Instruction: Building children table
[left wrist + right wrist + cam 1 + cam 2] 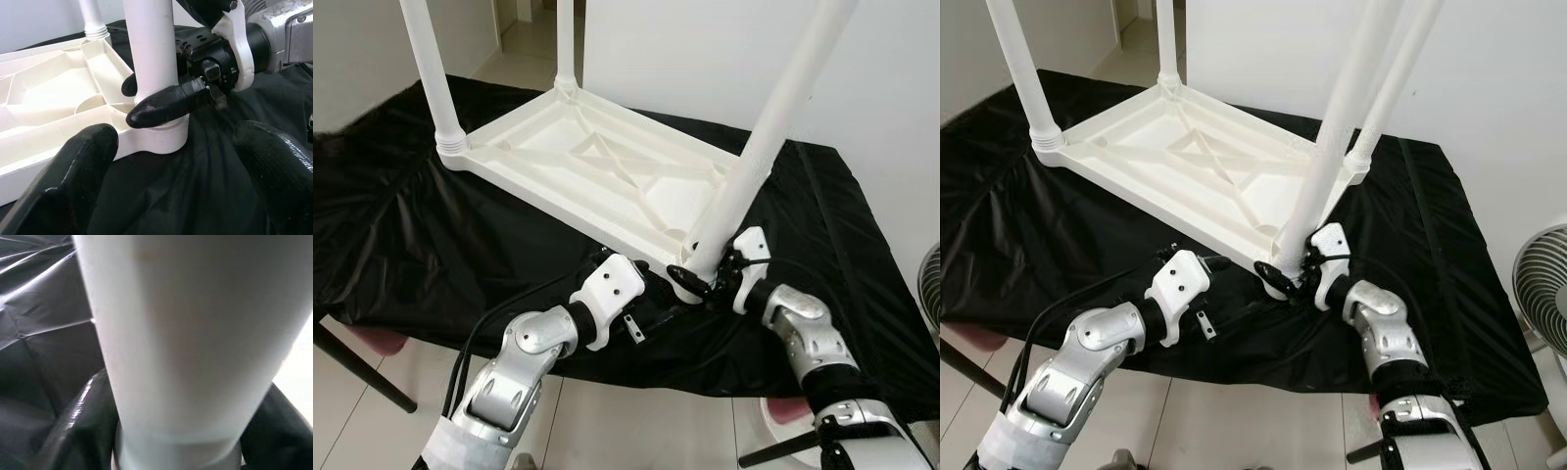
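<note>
A white plastic children's table (597,166) lies upside down on a black cloth (411,225), its legs pointing up. My right gripper (697,279) is shut on the nearest leg (754,157) just above its corner socket (161,139). In the right wrist view, that leg (190,333) stands between the two black fingers (78,431). My left gripper (181,186) is open, low over the cloth just in front of the same corner. One right finger (166,105) wraps across the leg in the left wrist view.
Other legs rise at the far left corner (431,69), the back corner (566,44) and the right (1396,73). A white fan (1542,284) stands on the floor to the right. A dark furniture leg (362,367) angles under the cloth's left edge.
</note>
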